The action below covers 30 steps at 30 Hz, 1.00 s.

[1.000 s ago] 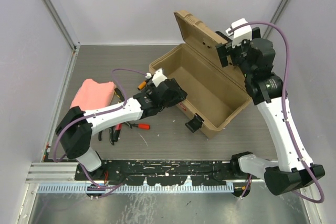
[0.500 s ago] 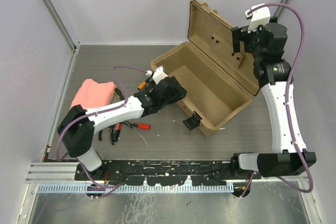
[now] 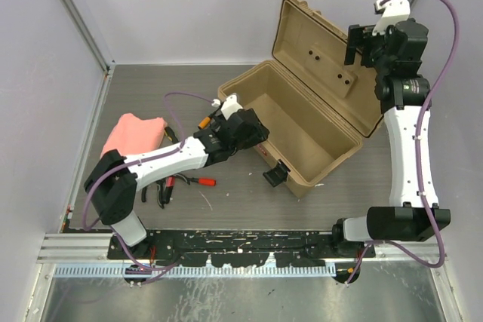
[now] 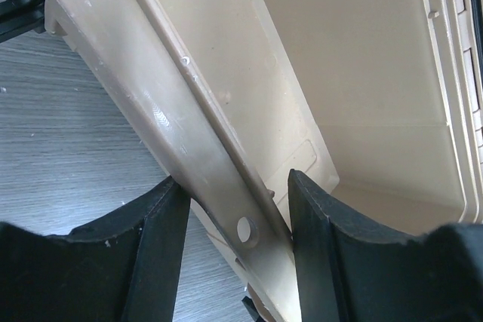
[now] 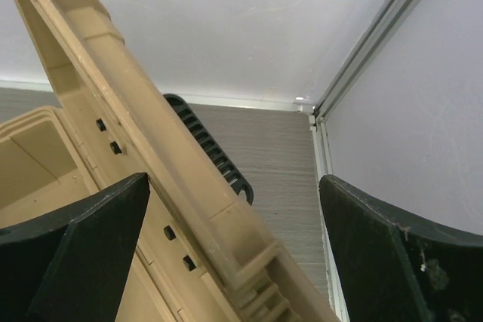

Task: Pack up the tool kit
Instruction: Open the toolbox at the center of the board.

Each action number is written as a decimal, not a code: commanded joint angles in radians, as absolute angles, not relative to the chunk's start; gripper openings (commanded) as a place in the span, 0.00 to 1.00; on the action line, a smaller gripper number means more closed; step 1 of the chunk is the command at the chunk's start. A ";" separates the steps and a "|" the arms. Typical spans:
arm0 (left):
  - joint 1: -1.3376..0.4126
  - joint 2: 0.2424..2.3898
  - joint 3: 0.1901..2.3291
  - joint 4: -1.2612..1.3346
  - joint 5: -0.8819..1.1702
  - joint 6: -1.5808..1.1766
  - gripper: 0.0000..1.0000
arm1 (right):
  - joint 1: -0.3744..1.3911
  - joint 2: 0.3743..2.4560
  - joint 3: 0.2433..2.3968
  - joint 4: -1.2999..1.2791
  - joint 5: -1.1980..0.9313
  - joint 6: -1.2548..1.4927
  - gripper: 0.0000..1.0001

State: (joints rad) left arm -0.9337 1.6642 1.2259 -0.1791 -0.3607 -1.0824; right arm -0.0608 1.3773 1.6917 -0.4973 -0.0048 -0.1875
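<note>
Left jaws pinch the case (image 4: 362, 73) wall; right jaws spread wide astride its lid (image 5: 83, 58).

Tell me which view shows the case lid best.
Top external: the whole raised lid shows, inner face included. Right wrist catches only a stretch of its rim; left wrist shows mostly the case body's wall and interior.

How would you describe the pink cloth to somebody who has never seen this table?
Find the big open tan case mid-table. Far to its left, near the side wall, lies the pink cloth. It is the only soft, pink thing; the tools beside it are small and thin.
</note>
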 commanded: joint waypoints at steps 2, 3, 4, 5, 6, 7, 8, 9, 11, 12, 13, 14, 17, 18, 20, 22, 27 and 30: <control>-0.959 1.735 1.224 -0.348 -0.267 -0.924 0.52 | -0.079 1.310 1.802 -0.462 -0.040 -0.166 1.00; -0.960 1.735 1.230 -0.346 -0.262 -0.918 0.53 | -0.079 1.295 1.802 -0.458 -0.055 -0.170 1.00; -0.959 1.735 1.236 -0.346 -0.258 -0.915 0.53 | -0.079 1.280 1.801 -0.455 -0.081 -0.171 1.00; -0.959 1.735 1.242 -0.344 -0.252 -0.911 0.54 | -0.079 1.264 1.799 -0.456 -0.105 -0.173 1.00; -0.960 1.736 1.249 -0.343 -0.246 -0.907 0.54 | -0.079 1.247 1.795 -0.455 -0.132 -0.173 1.00; -0.959 1.737 1.256 -0.342 -0.238 -0.897 0.55 | -0.078 1.227 1.786 -0.453 -0.160 -0.171 1.00; -0.959 1.739 1.263 -0.337 -0.230 -0.888 0.55 | -0.079 1.208 1.777 -0.449 -0.201 -0.159 1.00; -0.960 1.741 1.271 -0.333 -0.220 -0.875 0.55 | -0.079 1.186 1.761 -0.441 -0.249 -0.138 1.00; -0.959 1.752 1.290 -0.317 -0.194 -0.850 0.56 | -0.079 1.133 1.699 -0.403 -0.367 -0.085 1.00; -0.959 1.760 1.302 -0.306 -0.172 -0.836 0.56 | -0.078 1.103 1.657 -0.376 -0.426 -0.046 1.00; -0.960 1.771 1.314 -0.300 -0.150 -0.827 0.56 | -0.078 1.075 1.612 -0.343 -0.490 0.000 1.00; -0.959 1.783 1.330 -0.292 -0.111 -0.816 0.56 | -0.078 1.040 1.565 -0.312 -0.548 0.040 1.00; -0.959 1.812 1.360 -0.282 -0.041 -0.804 0.56 | -0.072 0.984 1.435 -0.210 -0.665 0.165 1.00; -0.959 1.814 1.362 -0.282 -0.032 -0.807 0.57 | -0.062 0.972 1.402 -0.202 -0.680 0.187 1.00; -0.959 1.806 1.356 -0.284 -0.031 -0.816 0.62 | -0.047 0.965 1.372 -0.217 -0.692 0.205 1.00; -0.960 1.784 1.337 -0.285 -0.043 -0.822 0.66 | -0.036 0.966 1.369 -0.263 -0.688 0.188 1.00; -0.960 1.690 1.326 -0.295 -0.077 -0.802 0.78 | -0.018 0.976 1.371 -0.325 -0.673 0.213 1.00; -0.960 1.629 1.326 -0.304 -0.101 -0.772 0.85 | -0.006 0.981 1.357 -0.348 -0.677 0.227 1.00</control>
State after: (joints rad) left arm -0.9386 1.7405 1.3437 -0.2180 -0.1295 -0.8589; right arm -0.0216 0.9958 1.3556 -0.3447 -0.6502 0.1822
